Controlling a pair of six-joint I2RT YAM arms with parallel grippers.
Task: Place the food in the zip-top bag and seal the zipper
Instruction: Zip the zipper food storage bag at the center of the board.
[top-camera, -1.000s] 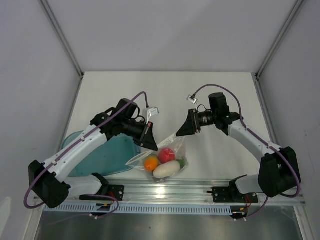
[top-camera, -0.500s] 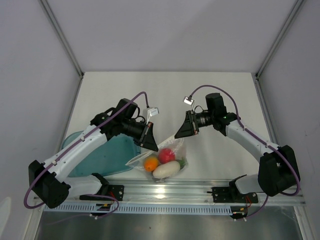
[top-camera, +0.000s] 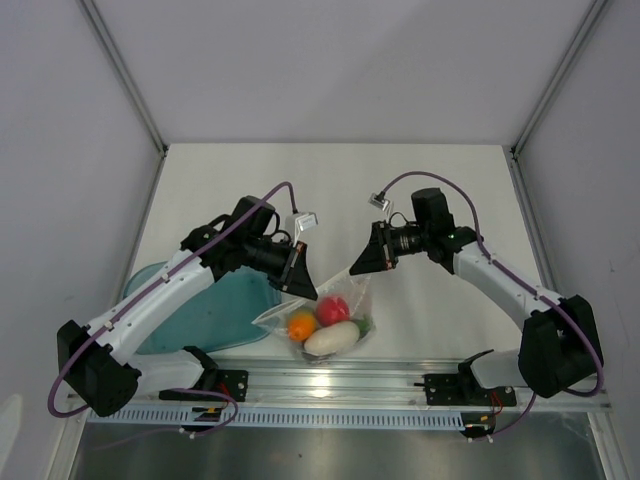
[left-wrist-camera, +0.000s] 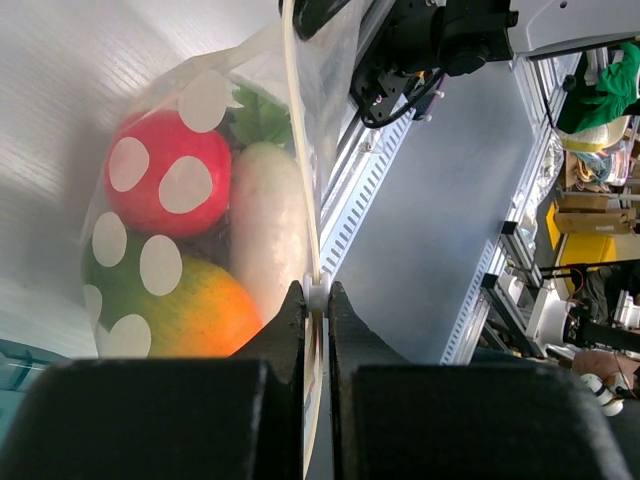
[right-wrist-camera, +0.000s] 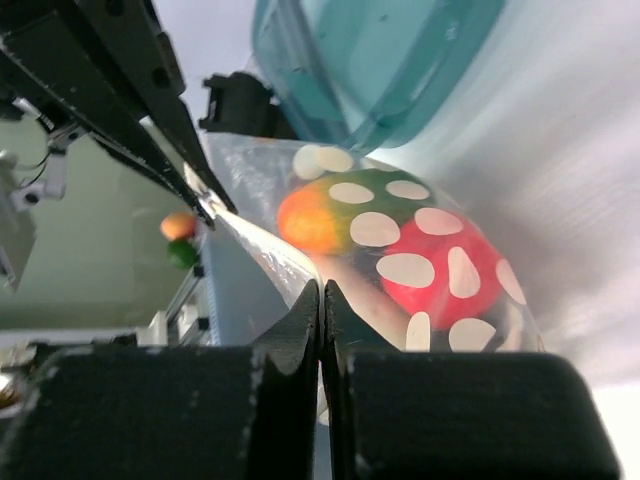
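Zip-top bag (top-camera: 322, 322) just beside teal tray (top-camera: 215, 305), food (top-camera: 335, 338) inside bag, left gripper (left-wrist-camera: 317, 291) clenched on zipper (left-wrist-camera: 298, 150) slider partway along, right gripper (right-wrist-camera: 320, 291) clamped on zipper end farther from tray

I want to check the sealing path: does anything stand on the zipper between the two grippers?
Nothing visible does. The left gripper and the right gripper both pinch the zipper, and the food lies lower in the zip-top bag.
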